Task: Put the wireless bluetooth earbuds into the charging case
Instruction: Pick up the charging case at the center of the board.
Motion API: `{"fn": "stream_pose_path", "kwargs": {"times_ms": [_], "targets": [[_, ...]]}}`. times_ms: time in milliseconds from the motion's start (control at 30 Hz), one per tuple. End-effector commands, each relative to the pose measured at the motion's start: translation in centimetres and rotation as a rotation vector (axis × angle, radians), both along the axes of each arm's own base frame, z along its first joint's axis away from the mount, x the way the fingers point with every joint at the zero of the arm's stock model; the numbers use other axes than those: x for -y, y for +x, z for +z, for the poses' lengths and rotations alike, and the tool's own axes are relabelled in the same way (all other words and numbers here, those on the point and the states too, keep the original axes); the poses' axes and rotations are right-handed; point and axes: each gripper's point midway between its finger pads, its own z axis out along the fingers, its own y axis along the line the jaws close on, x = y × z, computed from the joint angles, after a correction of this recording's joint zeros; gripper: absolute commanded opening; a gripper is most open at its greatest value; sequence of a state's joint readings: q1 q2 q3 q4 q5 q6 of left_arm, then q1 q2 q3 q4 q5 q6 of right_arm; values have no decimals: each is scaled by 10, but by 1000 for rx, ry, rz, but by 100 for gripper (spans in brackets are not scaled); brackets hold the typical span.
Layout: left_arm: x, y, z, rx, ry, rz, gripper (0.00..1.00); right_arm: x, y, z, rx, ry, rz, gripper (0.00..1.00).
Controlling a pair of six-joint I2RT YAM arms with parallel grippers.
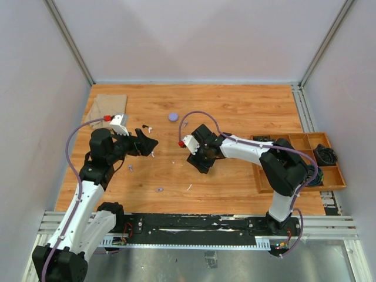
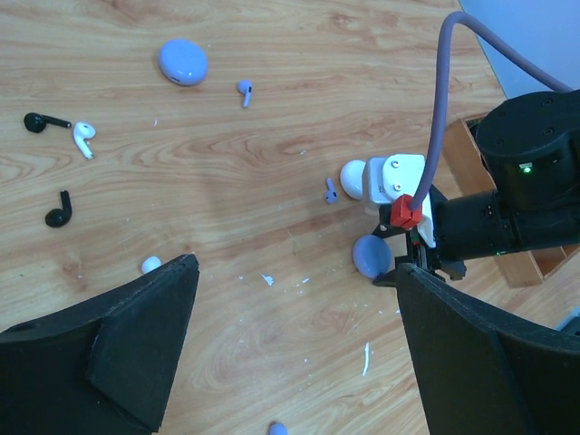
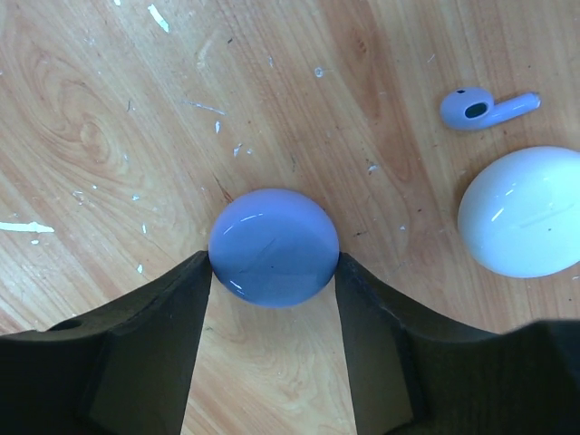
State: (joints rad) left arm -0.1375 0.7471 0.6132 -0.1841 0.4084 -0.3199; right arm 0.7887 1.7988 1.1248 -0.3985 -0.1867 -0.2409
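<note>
**Desk:** What is being gripped by the right pincer [image 3: 274,263]?

**Photographer:** A pale purple charging case [image 3: 274,237], round and closed, is being clasped where it sits on the tabletop [image 3: 109,109]. Both black fingers [image 3: 154,353] are being pressed against its opposite sides. A white case [image 3: 526,213] is being shown just beside it. A pale purple earbud [image 3: 485,107] is being seen lying near both and touching neither.

**Desk:** And the left pincer [image 2: 294,269]?

**Photographer:** It is being held wide apart above the wood, with nothing between its jaws, and is being pointed towards the right arm's work.

**Desk:** Where are the earbuds being found?

**Photographer:** They are being shown scattered loose over the tabletop. In the left wrist view a black earbud [image 2: 41,121] is being seen just beside a white earbud [image 2: 83,139] at the left edge. A second black earbud [image 2: 59,211] is being seen lying a little nearer to the camera. Another purple earbud [image 2: 245,90] is being shown near a second purple case [image 2: 182,62], well apart from the clasped one.

**Desk:** Anything else?

**Photographer:** From overhead, a folded cloth [image 1: 106,108] is being seen in the far left corner and a compartment tray [image 1: 332,175] along the right edge.
</note>
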Motion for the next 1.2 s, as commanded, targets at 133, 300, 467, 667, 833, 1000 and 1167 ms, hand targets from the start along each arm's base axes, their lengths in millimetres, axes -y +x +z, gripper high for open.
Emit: {"fn": "stream_pose_path", "kwargs": {"times_ms": [133,300,467,667,833,1000,1167], "targets": [[5,3,3,4,-50,-10,92,-7,-4,15,50,63,-53,44],[21,0,1,-22,-139,-27,90,-7,0,25,97,115,-123,35],[35,-6,-4,-55,-242,-27,87,-7,-1,41,129,196,-189,37],[49,-15,7,-22,-383,-22,85,-16,-1,72,170,368,-281,37],[62,-25,12,-2,-447,-34,85,-22,-1,102,214,509,-335,37],[80,-33,20,28,-491,-61,84,-24,-4,135,271,642,-347,37],[95,-36,26,47,-513,-79,82,-22,-9,158,312,743,-359,36]]}}
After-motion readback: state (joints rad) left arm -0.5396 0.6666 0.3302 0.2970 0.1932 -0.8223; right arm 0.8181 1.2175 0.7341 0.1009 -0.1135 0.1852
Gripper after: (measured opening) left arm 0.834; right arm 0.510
